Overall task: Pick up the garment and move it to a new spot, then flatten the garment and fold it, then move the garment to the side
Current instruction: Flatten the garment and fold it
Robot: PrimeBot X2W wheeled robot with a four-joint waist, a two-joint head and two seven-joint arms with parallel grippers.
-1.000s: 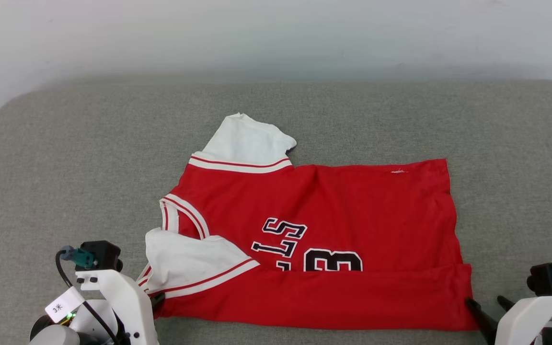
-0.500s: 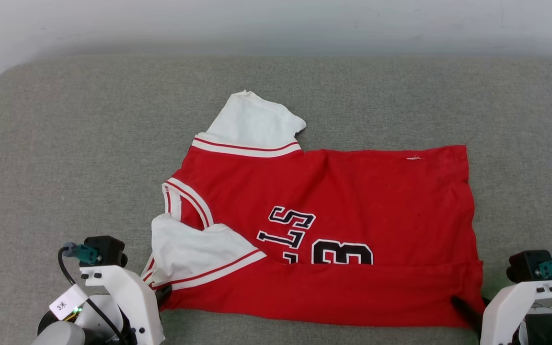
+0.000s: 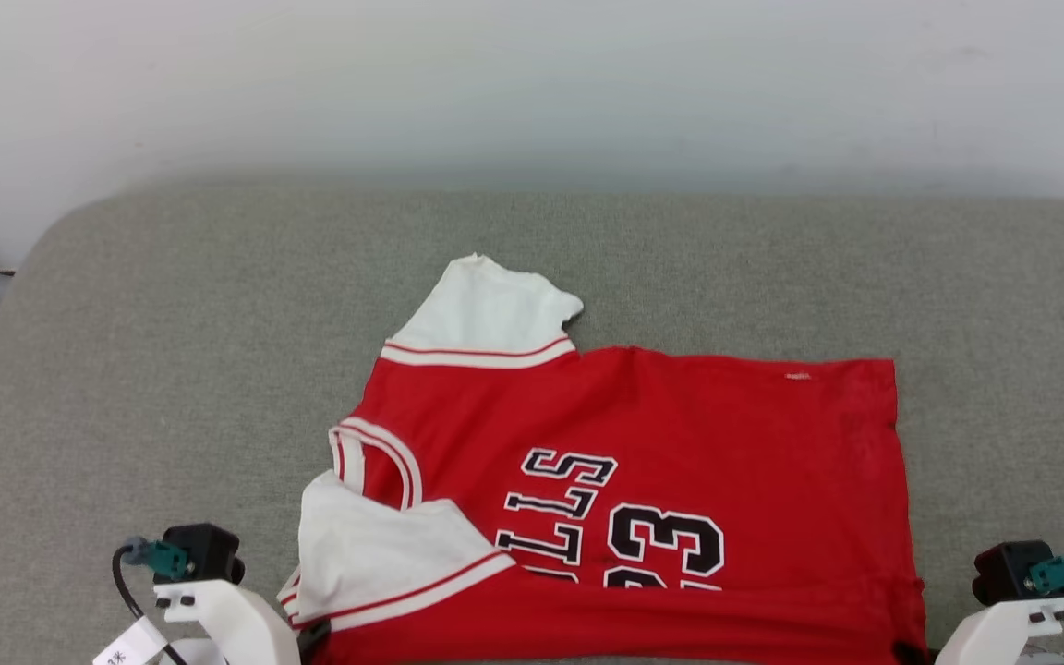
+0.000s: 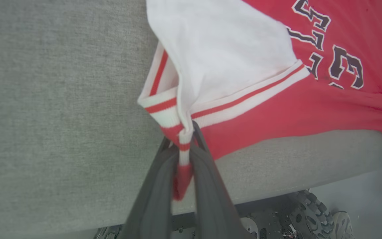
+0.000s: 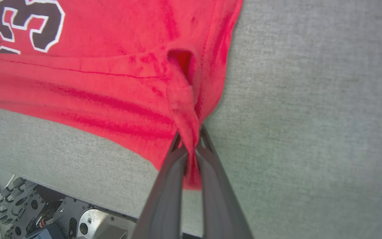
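Note:
The garment [image 3: 643, 434], a red jersey with white sleeves and dark lettering, lies spread on the grey cushion [image 3: 172, 369], its near edge folded over. In the left wrist view my left gripper [image 4: 185, 139] is shut on the striped trim of the near sleeve [image 4: 224, 59], fabric pinched between both fingers. In the right wrist view my right gripper [image 5: 191, 137] is shut on the garment's [image 5: 111, 86] red hem corner, which bunches into the jaws. In the head view the left gripper [image 3: 310, 637] and right gripper [image 3: 906, 651] sit at the garment's two near corners.
The grey cushion runs wide to the left, right and back, ending at a white wall [image 3: 532, 83]. Its front edge [image 4: 277, 186] lies just below the garment. The robot's base and wheels [image 5: 28, 205] show under that edge.
My right gripper has shut on the garment's near right corner; it stood open a second ago. The head camera has shifted, so the whole scene sits lower. The left grip is unchanged.

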